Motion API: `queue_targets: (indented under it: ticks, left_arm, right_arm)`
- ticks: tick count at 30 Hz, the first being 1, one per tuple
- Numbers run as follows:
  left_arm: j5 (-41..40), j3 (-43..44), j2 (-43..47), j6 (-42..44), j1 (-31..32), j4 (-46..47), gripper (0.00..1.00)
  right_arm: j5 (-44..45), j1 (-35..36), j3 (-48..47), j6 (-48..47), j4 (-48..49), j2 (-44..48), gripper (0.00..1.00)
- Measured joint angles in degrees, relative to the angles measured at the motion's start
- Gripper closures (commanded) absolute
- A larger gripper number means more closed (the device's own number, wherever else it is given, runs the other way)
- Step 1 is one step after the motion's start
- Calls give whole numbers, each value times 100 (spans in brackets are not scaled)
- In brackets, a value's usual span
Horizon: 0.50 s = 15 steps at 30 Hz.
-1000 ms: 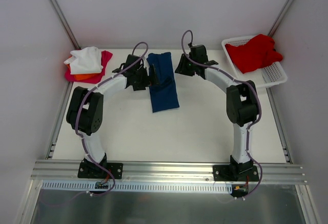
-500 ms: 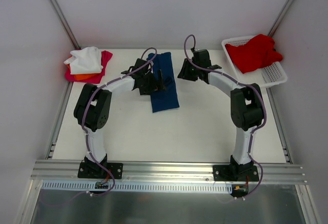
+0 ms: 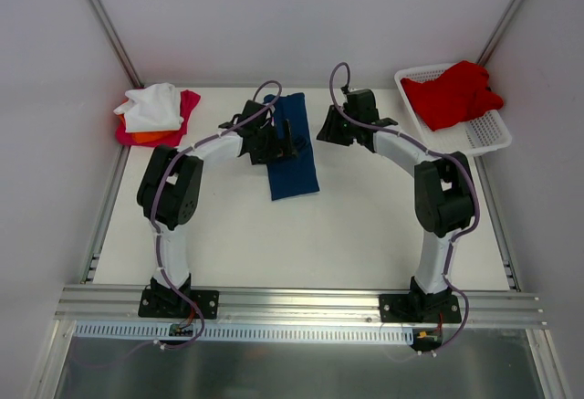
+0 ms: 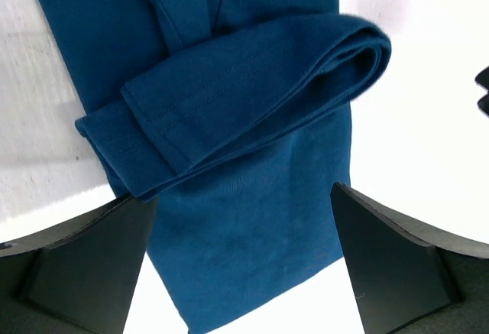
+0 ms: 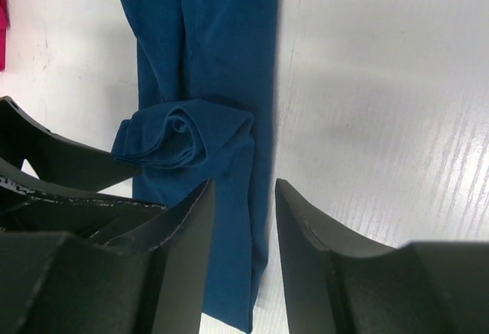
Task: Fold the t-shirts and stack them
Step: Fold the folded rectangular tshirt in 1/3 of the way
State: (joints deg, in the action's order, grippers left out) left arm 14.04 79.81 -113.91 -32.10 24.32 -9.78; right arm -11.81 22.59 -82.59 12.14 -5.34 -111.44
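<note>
A long folded strip of navy blue cotton t-shirt [image 3: 294, 163] lies on the white table [image 3: 365, 225], towards the back and between the two arms. The left fingers [image 4: 92, 265] are spread wide, holding nothing, either side of a doubled-over fold of that shirt. The right fingers [image 5: 187, 265] stand partly apart and empty just beside the shirt's right edge. At the back left, a white t-shirt [image 3: 151, 102] tops orange [image 3: 151, 134] and magenta [image 3: 189, 105] ones. A red t-shirt [image 3: 452, 93] fills the white plastic lattice basket [image 3: 488, 134].

The white table [image 3: 365, 235] carries a folded navy t-shirt [image 3: 294, 173], a shirt pile [image 3: 153, 111] and a lattice basket [image 3: 489, 134]
</note>
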Motion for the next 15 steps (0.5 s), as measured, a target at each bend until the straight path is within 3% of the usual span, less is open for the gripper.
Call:
queue_targets:
  ticks: [15]
  left_arm:
    - [-205,417,-129,168,-114,-4,2]
  right_arm:
    - [-92,0,238,7,149,39,60]
